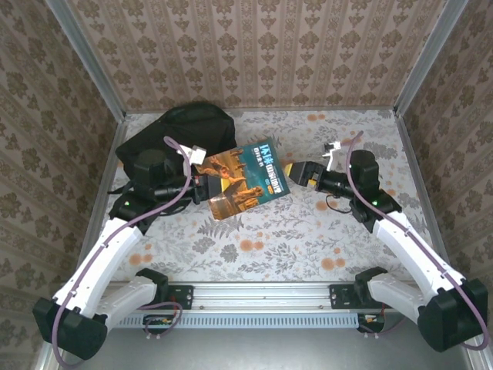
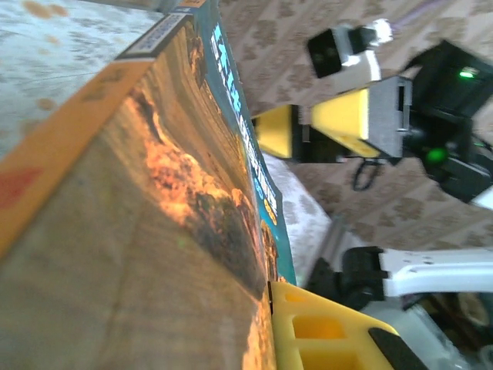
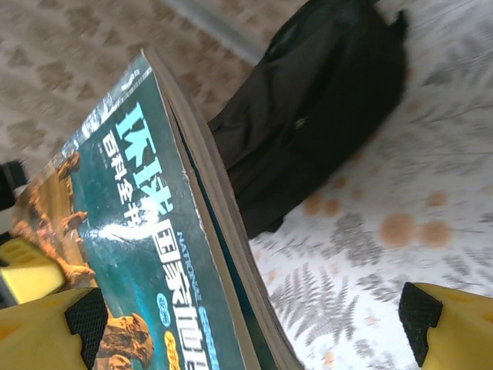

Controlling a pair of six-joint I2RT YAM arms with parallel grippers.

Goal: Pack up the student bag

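Student bag [image 1: 181,131]: lies at the far left corner of the worktop [image 1: 293,239], slumped low. You cannot tell from here whether its opening is unzipped.

Book [image 1: 248,177]: raised over the worktop's middle, just in front of the bag.

Left gripper [image 1: 206,185]: jaws clamped on the book's left edge.

Right gripper [image 1: 302,173]: jaws wide. In the right wrist view the book's edge sits between the pads [image 3: 86,314], and neither is pressing on it.

Handling, judged:
- Expect the bag to be soft, light and floppy. It will fold and slide rather than resist a push.
- Take it at the zip rim or a strap, and hold the mouth open with one arm.
- The book looks stiff with a glossy cover, so pinch well in from the edge.
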